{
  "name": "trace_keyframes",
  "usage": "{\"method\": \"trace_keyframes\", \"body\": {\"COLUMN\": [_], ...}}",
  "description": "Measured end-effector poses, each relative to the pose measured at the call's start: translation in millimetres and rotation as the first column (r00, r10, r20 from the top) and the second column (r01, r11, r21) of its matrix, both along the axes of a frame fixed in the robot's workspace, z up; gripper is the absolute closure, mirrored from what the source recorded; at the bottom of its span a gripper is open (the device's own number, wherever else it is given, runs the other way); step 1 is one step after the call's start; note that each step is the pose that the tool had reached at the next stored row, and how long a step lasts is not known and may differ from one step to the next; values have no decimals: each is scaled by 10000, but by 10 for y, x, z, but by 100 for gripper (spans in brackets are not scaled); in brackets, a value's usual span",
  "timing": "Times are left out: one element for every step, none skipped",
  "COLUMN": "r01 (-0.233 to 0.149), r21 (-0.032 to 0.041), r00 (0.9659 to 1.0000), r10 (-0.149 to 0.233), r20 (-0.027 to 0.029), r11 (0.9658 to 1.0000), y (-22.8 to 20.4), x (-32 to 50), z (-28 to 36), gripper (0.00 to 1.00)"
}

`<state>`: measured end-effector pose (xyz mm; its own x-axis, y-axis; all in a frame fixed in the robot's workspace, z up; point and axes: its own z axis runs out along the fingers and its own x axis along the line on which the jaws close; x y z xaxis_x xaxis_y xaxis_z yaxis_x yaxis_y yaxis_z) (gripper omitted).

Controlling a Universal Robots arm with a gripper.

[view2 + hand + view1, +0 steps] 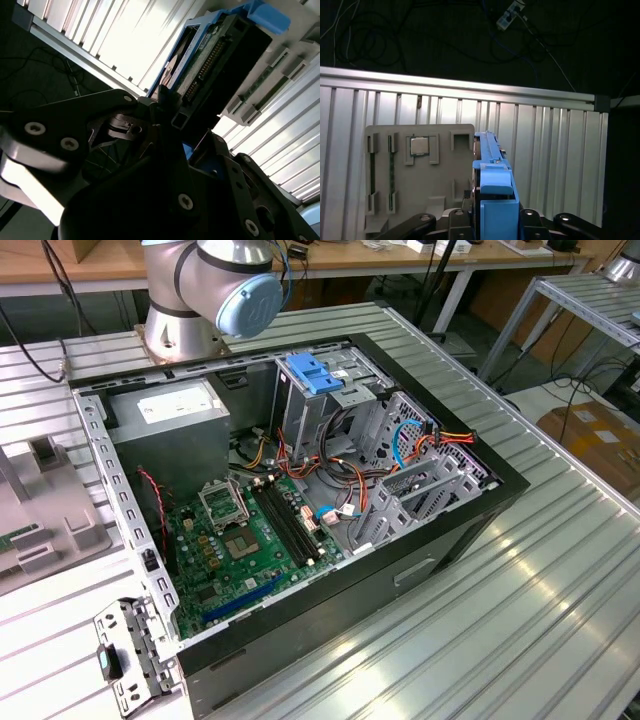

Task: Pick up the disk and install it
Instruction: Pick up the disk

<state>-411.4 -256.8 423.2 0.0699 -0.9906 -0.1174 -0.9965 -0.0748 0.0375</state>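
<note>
Closest to us in both wrist views is the gripper [167, 112]. Its jaws are clamping shut on the disk [494, 165], one on each side of it. In the first wrist view we're seeing the disk edge-on, standing upright with its blue carrier facing us. In the second wrist view its connector end is pointing away from the gripper.

The disk is sitting over one edge of the grey tray [445, 175]. It's not resting on the tray but hanging clear of it. A chip [419, 145] and a green memory stick [391, 175] are lying in the tray's pockets beside the disk. The tray itself is lying on the slatted table [550, 150], with dark floor and cables showing past the table's rim.

In the exterior view, the base of the arm [215, 285] is standing on the table behind the open case [450, 530]. Its blue-capped joint is sitting just above the base, and the rest is running up out of frame. The tray is lying at the exterior view's left of the case.
</note>
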Motion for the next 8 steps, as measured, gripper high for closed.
{"method": "trace_keyframes", "body": {"r01": [0, 0, 0, 0, -1, 0, 0, 0], "r21": [1, 3, 4, 6, 7, 8, 10, 11], "r00": [10000, 10000, 10000, 10000, 10000, 10000, 10000, 10000], "r10": [0, 0, 0, 0, 1, 0, 0, 0], "r20": [0, 0, 1, 1, 0, 0, 1, 0], "r11": [10000, 10000, 10000, 10000, 10000, 10000, 10000, 10000], "y": [0, 0, 0, 0, 0, 0, 0, 0], "x": [0, 0, 0, 0, 0, 0, 0, 0], "z": [8, 16, 23, 29, 35, 45, 51, 59], "gripper": [64, 64, 64, 64, 64, 64, 64, 64]}}
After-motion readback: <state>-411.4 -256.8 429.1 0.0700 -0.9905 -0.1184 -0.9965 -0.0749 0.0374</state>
